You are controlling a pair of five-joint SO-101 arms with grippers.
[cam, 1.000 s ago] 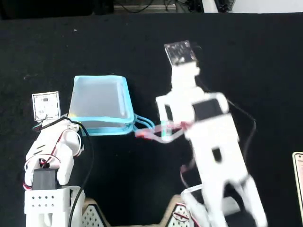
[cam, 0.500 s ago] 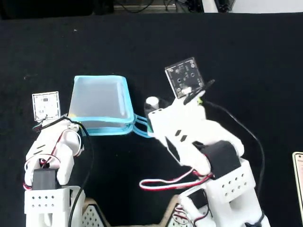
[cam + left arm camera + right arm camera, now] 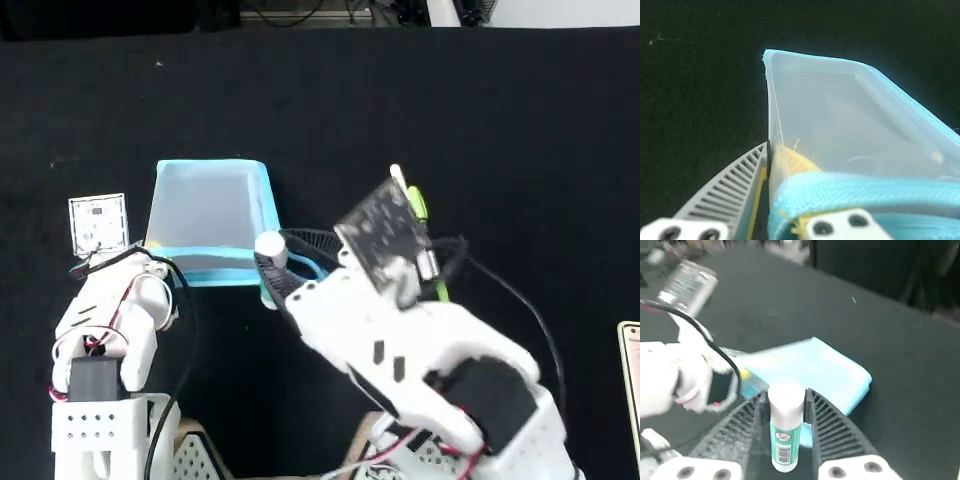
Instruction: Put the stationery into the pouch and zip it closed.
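- Glue stick [image 3: 786, 432]: judged light, rigid, slick-barrelled. Your right gripper [image 3: 785, 396] has its fingers clamped on it, just beside the pouch [image 3: 210, 210] mouth.
- Pouch: soft, limp, held up off the tabletop [image 3: 500, 120] by one edge. Your left gripper [image 3: 771, 165] fingers pinch its zipper edge; hold there.

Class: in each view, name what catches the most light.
High view: the white right arm stands out brightest against the black table. Left wrist view: light passes through the pouch. Right wrist view: the cap of the glue stick is brightest.

Light-blue mesh pouch [image 3: 205, 215] held up by one edge, white-capped glue stick [image 3: 786, 427] held beside it
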